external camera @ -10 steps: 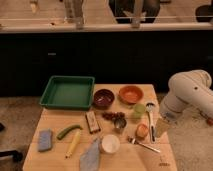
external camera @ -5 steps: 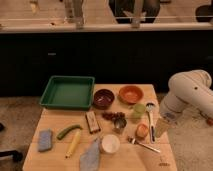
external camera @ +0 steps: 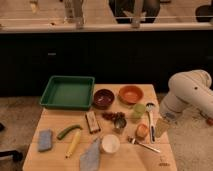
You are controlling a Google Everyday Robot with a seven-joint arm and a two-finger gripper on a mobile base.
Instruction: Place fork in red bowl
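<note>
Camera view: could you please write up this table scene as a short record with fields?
fork: flat on the table, front right, not in any bowl
dark red bowl: at the back, right of the green tray
orange bowl: right of the dark red bowl
pale-handled utensil: flat, behind the fork
gripper: open, empty, raised over the table's right edge, behind and right of the fork

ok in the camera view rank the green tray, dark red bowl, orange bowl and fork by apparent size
1. green tray
2. orange bowl and dark red bowl: too alike to rank
3. fork: bowl-width long but thin, smallest
The gripper hangs over the table's right edge near the fork, jaws open, empty.
</note>
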